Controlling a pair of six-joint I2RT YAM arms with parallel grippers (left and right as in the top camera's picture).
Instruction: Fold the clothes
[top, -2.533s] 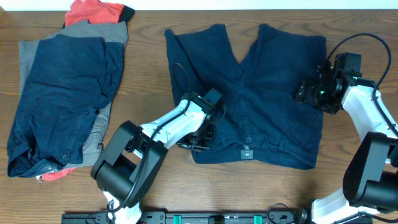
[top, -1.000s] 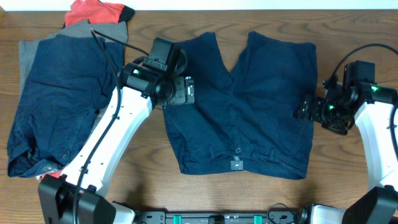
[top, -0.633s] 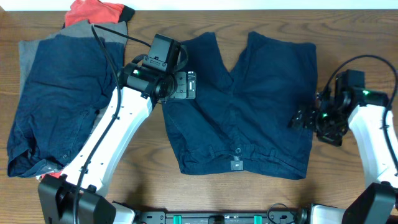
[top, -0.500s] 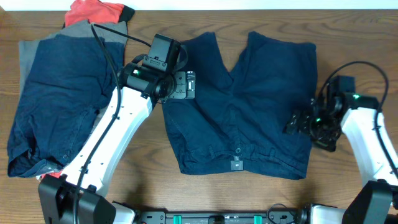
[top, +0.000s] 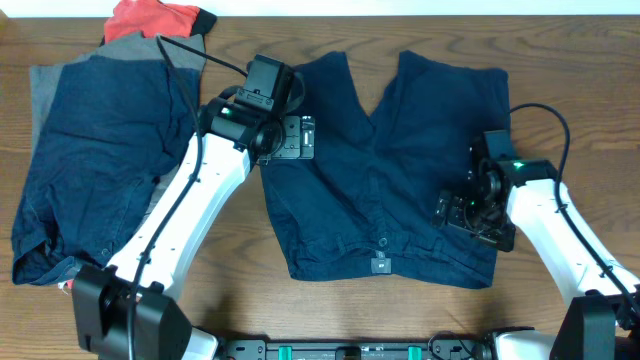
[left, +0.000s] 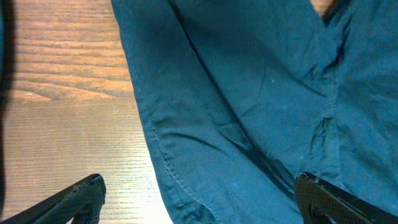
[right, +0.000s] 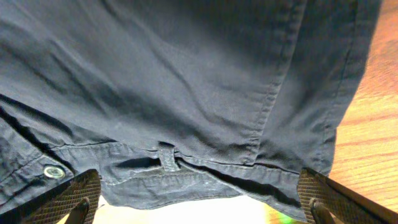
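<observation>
Wooden table (top: 600, 60), clothes pile (top: 95, 160) overhead only

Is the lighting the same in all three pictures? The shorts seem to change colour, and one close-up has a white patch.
Overhead: even light, sharp; the shorts read dark navy on the wooden table. Left wrist: the same cloth comes out tealer, creases crisp. Right wrist: greyer, and below the waistband the picture is blown out to white, hiding whatever is there; the button stays sharp.
</observation>
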